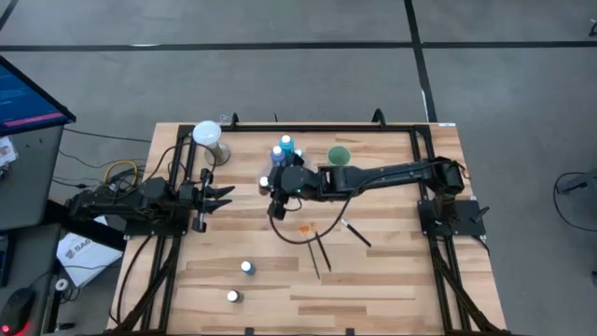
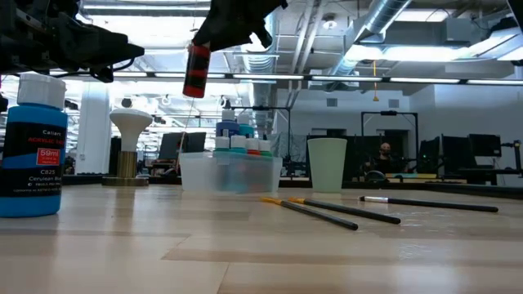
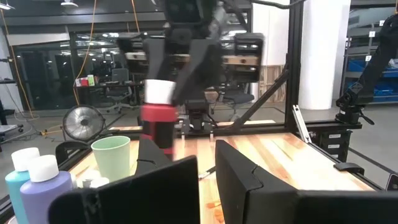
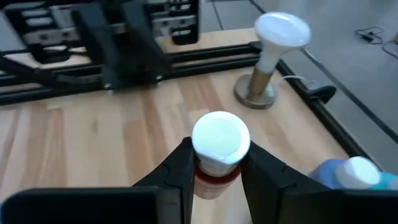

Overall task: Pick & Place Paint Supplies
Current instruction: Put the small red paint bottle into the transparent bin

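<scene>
My right gripper is over the middle of the table, shut on a small red paint bottle with a white cap, held high above the wood. To its far side, the clear tray holds several white-capped bottles, among them two taller blue bottles. Two more small bottles stand upright near the front edge. Three thin dark brushes lie flat on the wood right of centre. My left gripper waits shut at the table's left, touching nothing. My right gripper pinches the red bottle between its two fingers, on the top of its red body just under the white cap. The fingers slant down from the table's right side. The bottle hangs upright below them, lifted clear of the table.
A green cup stands right of the tray at the back. A white lamp on a brass foot is at the far left corner. Black frame rails border the table. Bare wood lies between the tray and the front bottles.
</scene>
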You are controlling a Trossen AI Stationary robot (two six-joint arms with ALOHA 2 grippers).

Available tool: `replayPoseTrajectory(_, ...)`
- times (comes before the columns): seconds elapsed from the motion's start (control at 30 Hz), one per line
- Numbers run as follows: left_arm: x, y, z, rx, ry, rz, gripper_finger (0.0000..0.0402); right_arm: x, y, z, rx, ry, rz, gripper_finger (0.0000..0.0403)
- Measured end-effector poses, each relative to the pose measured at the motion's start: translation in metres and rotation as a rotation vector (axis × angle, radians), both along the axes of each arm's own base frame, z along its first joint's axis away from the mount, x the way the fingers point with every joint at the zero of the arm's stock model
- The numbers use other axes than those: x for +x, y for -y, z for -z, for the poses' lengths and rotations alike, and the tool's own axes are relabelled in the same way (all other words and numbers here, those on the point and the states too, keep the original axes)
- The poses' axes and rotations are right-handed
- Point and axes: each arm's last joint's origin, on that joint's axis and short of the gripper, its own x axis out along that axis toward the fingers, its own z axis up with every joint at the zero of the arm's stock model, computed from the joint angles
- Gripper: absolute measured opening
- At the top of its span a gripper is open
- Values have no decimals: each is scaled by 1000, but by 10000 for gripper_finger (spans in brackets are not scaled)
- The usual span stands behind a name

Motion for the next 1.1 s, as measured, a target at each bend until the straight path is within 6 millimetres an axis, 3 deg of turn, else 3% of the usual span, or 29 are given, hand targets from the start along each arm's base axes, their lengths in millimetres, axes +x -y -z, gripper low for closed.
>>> replayPoseTrajectory(0.67, 0, 0, 0, 0, -4, 0, 1, -1, 48, -1, -52, 7, 197, 93)
replayPoseTrajectory(1.1, 0, 4, 0, 0, -4, 46, 1, 0, 43, 3, -6, 47, 194, 93)
